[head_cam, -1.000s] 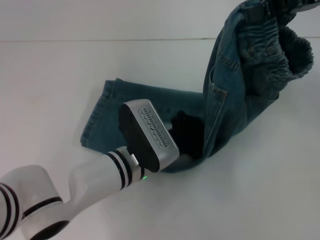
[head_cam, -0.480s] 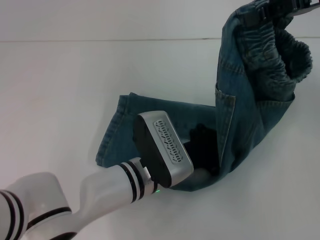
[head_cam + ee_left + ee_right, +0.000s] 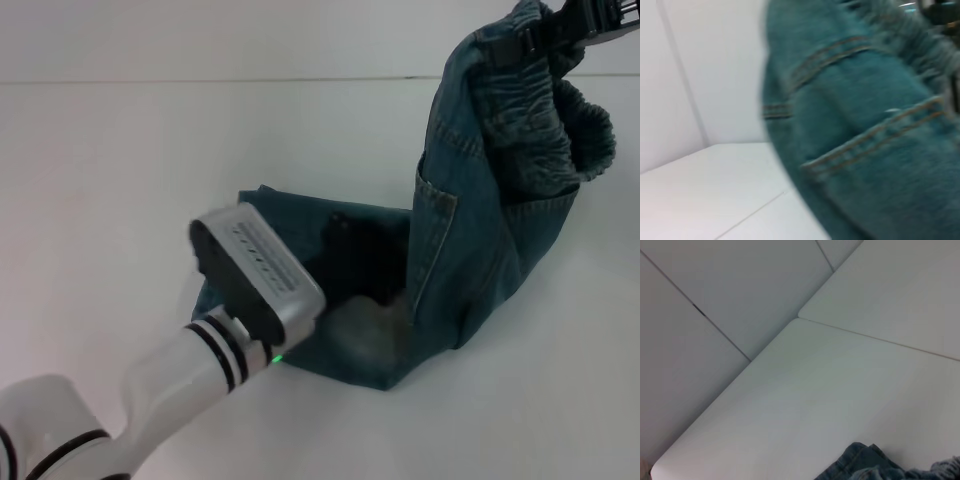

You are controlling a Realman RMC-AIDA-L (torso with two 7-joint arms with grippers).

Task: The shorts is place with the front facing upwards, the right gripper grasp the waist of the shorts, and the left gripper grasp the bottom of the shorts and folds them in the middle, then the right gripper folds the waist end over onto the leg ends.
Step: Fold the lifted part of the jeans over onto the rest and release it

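Observation:
The blue-green denim shorts (image 3: 480, 220) are half lifted off the white table (image 3: 120, 150). My right gripper (image 3: 572, 24) is at the top right edge of the head view, shut on the gathered waist (image 3: 540, 110), which hangs from it with the pocket side facing me. The legs lie flat on the table, and the leg ends (image 3: 262, 198) are partly hidden behind my left wrist (image 3: 255, 280). My left gripper (image 3: 352, 250) is a dark shape a little above the leg cloth beside the rising fold. The left wrist view is filled with stitched denim (image 3: 865, 125). A scrap of denim (image 3: 865, 465) shows in the right wrist view.
The white table runs wide to the left and toward me. Its back edge meets a pale wall (image 3: 200, 40). A table seam and corner (image 3: 805, 320) show in the right wrist view.
My left wrist has swung to the left and the left gripper has shifted back over the legs. The lifted waist part has drifted slightly left, still held by the right gripper.

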